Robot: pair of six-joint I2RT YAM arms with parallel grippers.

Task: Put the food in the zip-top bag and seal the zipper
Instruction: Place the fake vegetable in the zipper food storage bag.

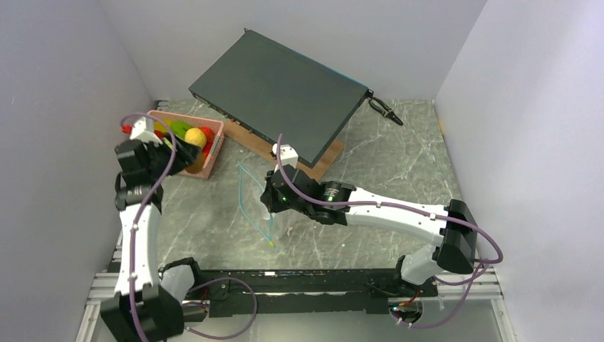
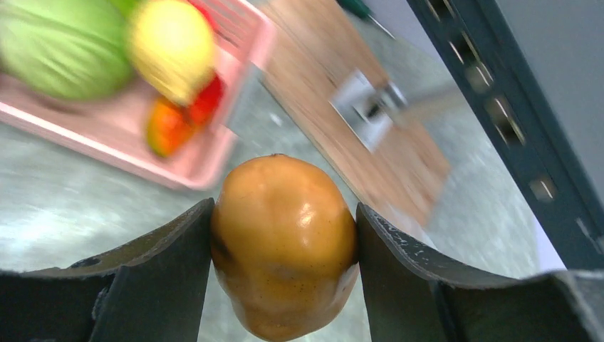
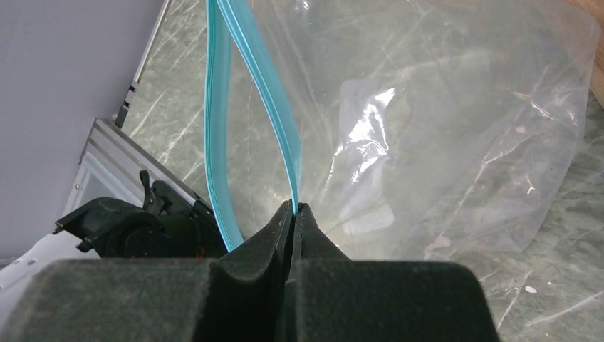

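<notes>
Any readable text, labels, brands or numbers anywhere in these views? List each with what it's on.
No readable text in any view.
Pale panel on the zip-top bag: no lettering legible.
White tag on the wooden board: blurred, unreadable.
Black case: no markings visible.

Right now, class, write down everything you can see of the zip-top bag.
The zip-top bag is clear, crinkly, glossy plastic with a pale rectangular patch on one face. Its teal zipper is parted into two strips, so the mouth stands open. The right claw is shut on one strip, holding that edge up, while the body hangs over the grey marbled table. It looks empty.
</notes>
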